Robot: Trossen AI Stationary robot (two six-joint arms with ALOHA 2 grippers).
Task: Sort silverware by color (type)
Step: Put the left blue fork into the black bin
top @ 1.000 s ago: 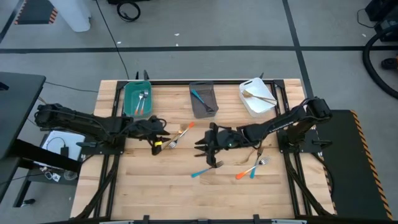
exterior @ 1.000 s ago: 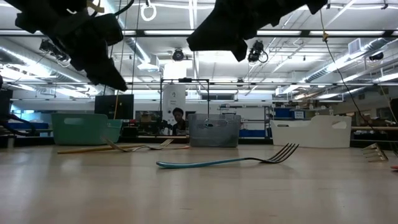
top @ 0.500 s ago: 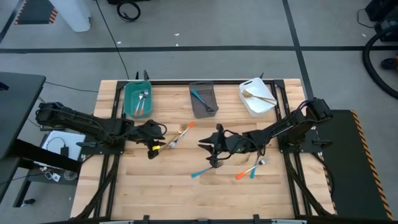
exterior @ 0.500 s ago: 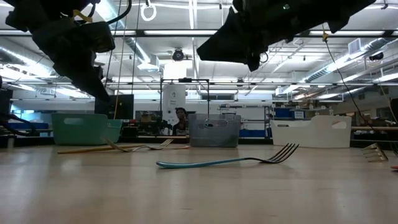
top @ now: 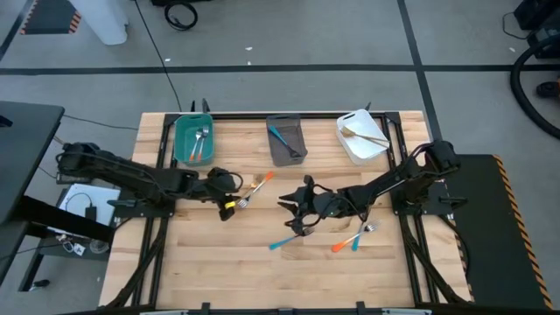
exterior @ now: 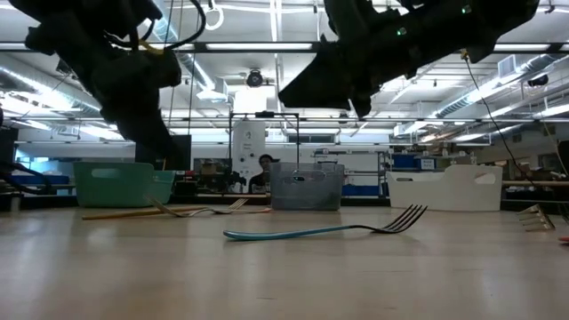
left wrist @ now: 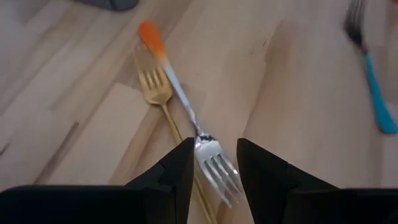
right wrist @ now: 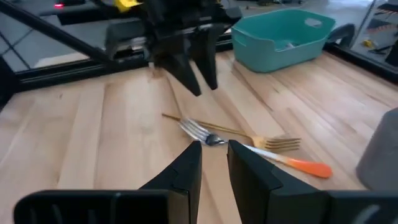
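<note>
My left gripper is open and hovers over the tines of an orange-handled fork; its fingers stand on either side of the tines, above the table. A golden fork lies crossed under that fork. My right gripper is open, raised above the table's middle, just beyond a blue-handled fork that lies flat. One more orange fork and one more blue fork lie crossed toward the right.
Three bins stand along the far edge: a teal bin with forks inside, a grey bin with a blue fork, and a white bin with a golden fork. Bare wood lies near the front edge. A person shows far behind in the low view.
My left gripper has moved down toward the orange-handled fork and now hangs over its tines. My right gripper has shifted slightly toward the near edge and tipped downward over the blue fork. No fork has moved.
</note>
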